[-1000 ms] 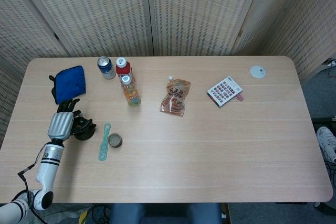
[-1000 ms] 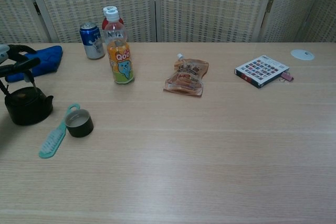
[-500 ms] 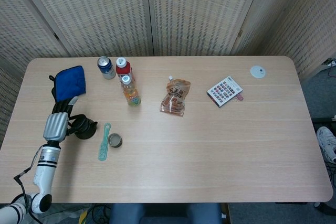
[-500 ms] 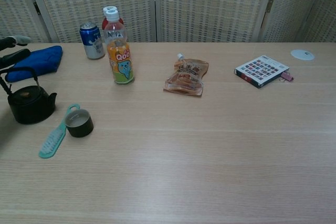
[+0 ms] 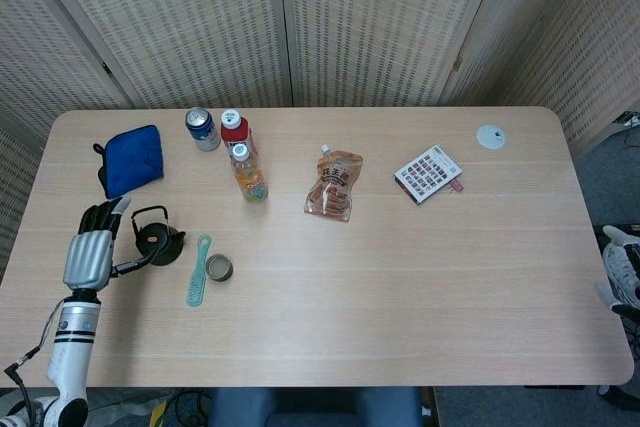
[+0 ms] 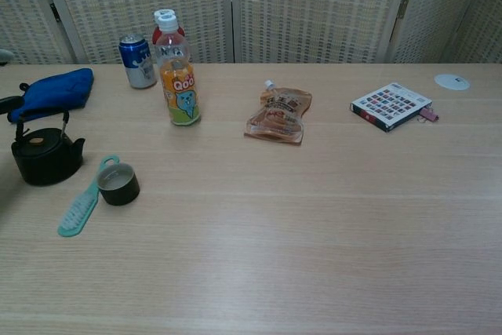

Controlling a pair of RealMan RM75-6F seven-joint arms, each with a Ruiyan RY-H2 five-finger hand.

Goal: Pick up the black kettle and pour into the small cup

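Note:
The black kettle [image 5: 156,238] stands upright on the table's left side, handle raised; the chest view has the kettle [image 6: 43,154] near its left edge. The small cup [image 5: 219,268] sits just right of it, shown as a dark round cup [image 6: 119,184] in the chest view. My left hand [image 5: 88,249] lies left of the kettle, fingers spread, holding nothing, its thumb reaching toward the kettle's base without gripping it. My right hand shows in neither view.
A green brush [image 5: 198,270] lies between kettle and cup. Behind the kettle is a blue cloth [image 5: 132,160]. A can [image 5: 202,129], two bottles [image 5: 248,172], a snack pouch [image 5: 334,185], a booklet [image 5: 428,173] and a white disc [image 5: 491,136] sit farther back and right.
My left hand has pulled away from the kettle toward the table's left front edge, leaving the chest view. The kettle stays standing on the table.

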